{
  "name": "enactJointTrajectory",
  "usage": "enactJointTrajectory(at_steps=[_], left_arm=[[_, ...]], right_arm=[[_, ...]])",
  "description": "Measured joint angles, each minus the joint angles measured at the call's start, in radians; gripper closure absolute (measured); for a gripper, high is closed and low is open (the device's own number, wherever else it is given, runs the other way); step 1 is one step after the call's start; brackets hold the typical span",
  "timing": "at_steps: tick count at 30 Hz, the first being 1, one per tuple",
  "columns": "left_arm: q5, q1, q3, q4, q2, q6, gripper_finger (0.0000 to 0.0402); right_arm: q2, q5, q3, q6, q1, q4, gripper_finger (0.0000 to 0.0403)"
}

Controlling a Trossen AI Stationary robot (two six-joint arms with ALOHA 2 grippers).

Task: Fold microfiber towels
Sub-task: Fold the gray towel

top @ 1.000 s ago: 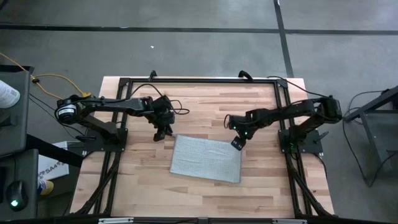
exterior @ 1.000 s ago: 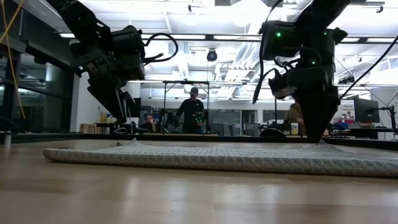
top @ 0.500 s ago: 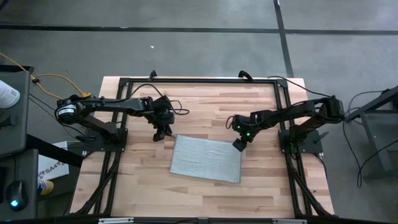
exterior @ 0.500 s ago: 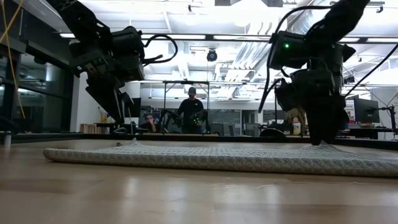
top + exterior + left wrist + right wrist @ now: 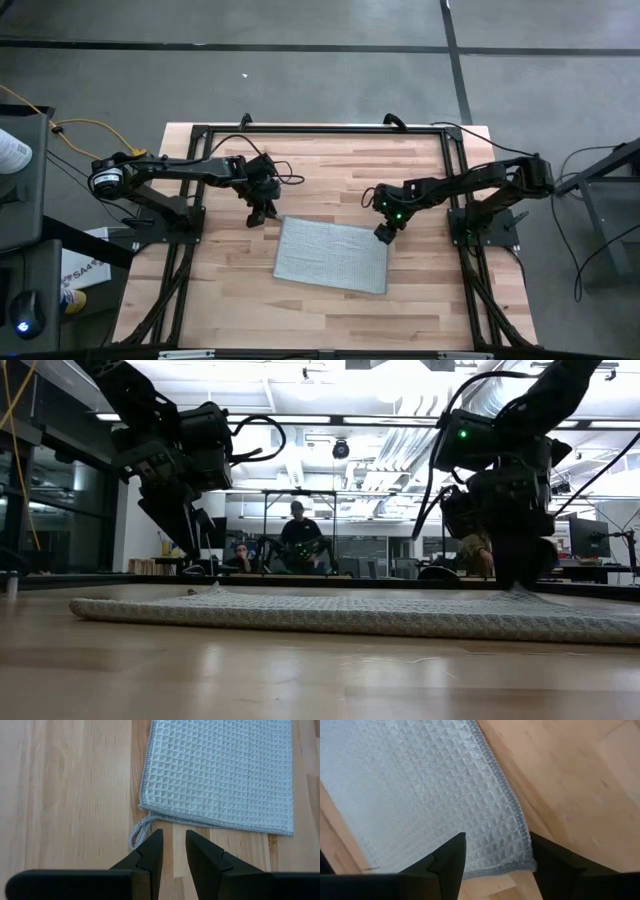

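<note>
The light grey-blue microfiber towel (image 5: 330, 255) lies flat on the wooden table, near its middle. My left gripper (image 5: 262, 213) hangs low just off the towel's far left corner (image 5: 147, 807), beside a small hanging loop (image 5: 137, 831). Its fingers (image 5: 155, 847) are a narrow gap apart over bare wood. My right gripper (image 5: 384, 233) is open, pointing down at the towel's far right corner (image 5: 527, 865). Its two fingers (image 5: 452, 852) stand wide apart over that corner. In the low view the towel (image 5: 350, 612) shows a small rise under my right gripper (image 5: 520, 575). My right gripper's open fingers come down from above at the towel's far right corner (image 5: 520, 860). I cannot tell whether they touch the cloth. The towel lies flat on the table.
A black metal frame (image 5: 320, 130) runs around the tabletop, with the arm bases at the left and right edges. Bare wood lies on the near side of the towel (image 5: 330, 315). People show in the room beyond the table (image 5: 300, 535).
My right gripper has gone a little lower at the towel's far right corner. The towel has kept its place.
</note>
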Motion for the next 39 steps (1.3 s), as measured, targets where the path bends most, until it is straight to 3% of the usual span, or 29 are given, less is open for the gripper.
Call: enactJointTrajectory(at_steps=[7, 20, 28, 33, 39], left_arm=[[0.013, 0.000, 0.000, 0.015, 0.034, 0.043, 0.0318], [0.028, 0.001, 0.000, 0.166, 0.226, 0.058, 0.0318], [0.034, 0.052, 0.000, 0.217, 0.239, 0.003, 0.0318], [0.132, 0.095, 0.000, 0.204, 0.240, -0.012, 0.0318], [0.159, 0.092, 0.000, 0.207, 0.240, -0.027, 0.0318]], right_arm=[[0.002, -0.029, -0.002, 0.003, 0.005, 0.037, 0.0204], [0.002, -0.022, -0.001, 0.011, 0.033, 0.061, 0.0204], [0.002, -0.010, -0.001, 0.019, 0.044, 0.067, 0.0204], [0.002, -0.010, -0.001, 0.016, 0.044, 0.068, 0.0204], [0.002, -0.012, -0.002, 0.014, 0.044, 0.075, 0.0204]])
